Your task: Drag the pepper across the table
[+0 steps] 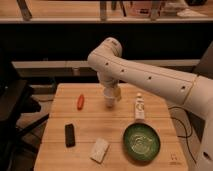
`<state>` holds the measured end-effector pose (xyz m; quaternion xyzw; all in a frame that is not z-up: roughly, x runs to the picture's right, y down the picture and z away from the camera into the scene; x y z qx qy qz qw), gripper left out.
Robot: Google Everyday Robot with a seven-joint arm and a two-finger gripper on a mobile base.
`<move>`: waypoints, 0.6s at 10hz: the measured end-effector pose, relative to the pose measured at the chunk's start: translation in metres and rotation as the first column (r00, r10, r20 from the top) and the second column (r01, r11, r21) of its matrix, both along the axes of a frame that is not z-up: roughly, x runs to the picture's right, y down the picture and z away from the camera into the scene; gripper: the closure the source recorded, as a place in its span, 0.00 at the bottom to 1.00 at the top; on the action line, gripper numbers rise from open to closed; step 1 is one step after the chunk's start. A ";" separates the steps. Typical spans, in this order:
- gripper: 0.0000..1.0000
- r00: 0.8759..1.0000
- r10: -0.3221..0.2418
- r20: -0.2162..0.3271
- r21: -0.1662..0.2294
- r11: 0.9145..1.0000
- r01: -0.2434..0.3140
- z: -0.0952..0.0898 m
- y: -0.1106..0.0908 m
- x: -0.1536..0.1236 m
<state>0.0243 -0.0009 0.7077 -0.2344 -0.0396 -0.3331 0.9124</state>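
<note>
The pepper [80, 101] is a small red-orange chili lying on the left part of the light wooden table [60, 155]. My gripper [116, 93] hangs below the white arm's bend, over the middle of the table's back half. It is right beside a white cup [108, 99], a short way to the right of the pepper and apart from it. It looks open and holds nothing. The arm partly hides its upper part.
A black remote [70, 135] lies front left, with a white block [99, 150] near the front edge. A green bowl [142, 141] sits front right, and a white tube [139, 107] lies behind it. Dark chairs stand left of the table.
</note>
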 end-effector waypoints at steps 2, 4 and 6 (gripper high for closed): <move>0.20 0.999 -0.032 0.023 -0.005 0.999 0.033 0.004 -0.002 -0.011; 0.20 0.998 -0.058 0.038 -0.009 0.998 0.058 0.007 -0.004 -0.016; 0.20 0.995 -0.083 0.055 -0.010 0.996 0.084 0.012 -0.006 -0.024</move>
